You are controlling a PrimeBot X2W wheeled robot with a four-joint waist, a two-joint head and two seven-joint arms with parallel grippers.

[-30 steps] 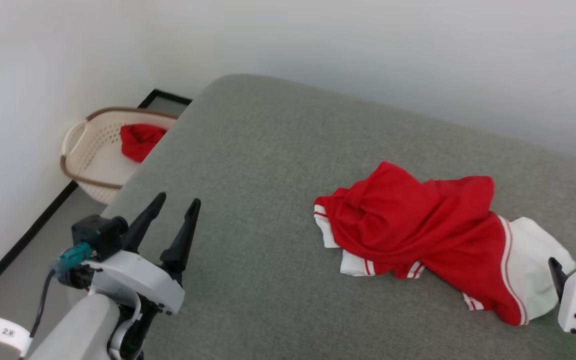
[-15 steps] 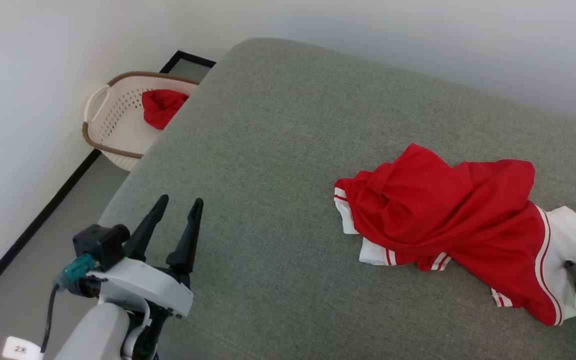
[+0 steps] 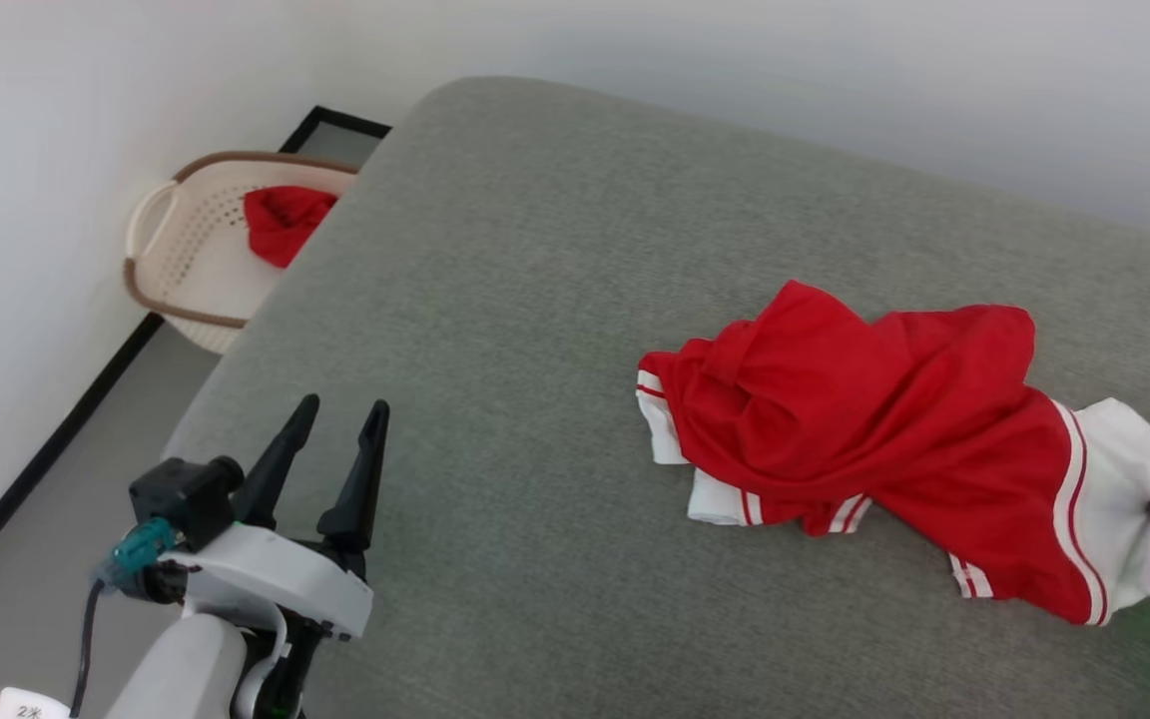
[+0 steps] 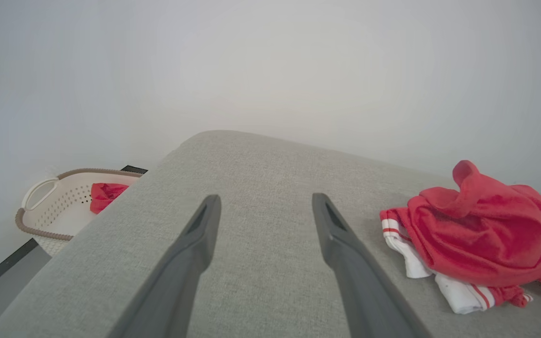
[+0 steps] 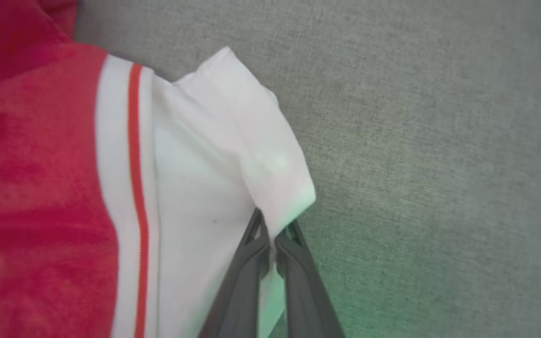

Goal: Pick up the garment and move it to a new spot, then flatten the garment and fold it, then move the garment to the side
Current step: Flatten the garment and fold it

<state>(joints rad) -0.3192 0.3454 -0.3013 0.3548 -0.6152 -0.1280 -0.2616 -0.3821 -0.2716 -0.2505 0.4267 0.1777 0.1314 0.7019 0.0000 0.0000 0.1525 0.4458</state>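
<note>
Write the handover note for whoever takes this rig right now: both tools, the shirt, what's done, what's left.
Left tool: open, empty, above the near left of the grey upholstered surface.
Right tool: shut on the white sleeve of the red shirt.
Shirt: crumpled, lying on the surface's right part.
Laundry basket: on the floor at left, red cloth inside.
Done: sleeve gripped.
Left: lift, move to a new spot, flatten, fold, set aside.
</note>
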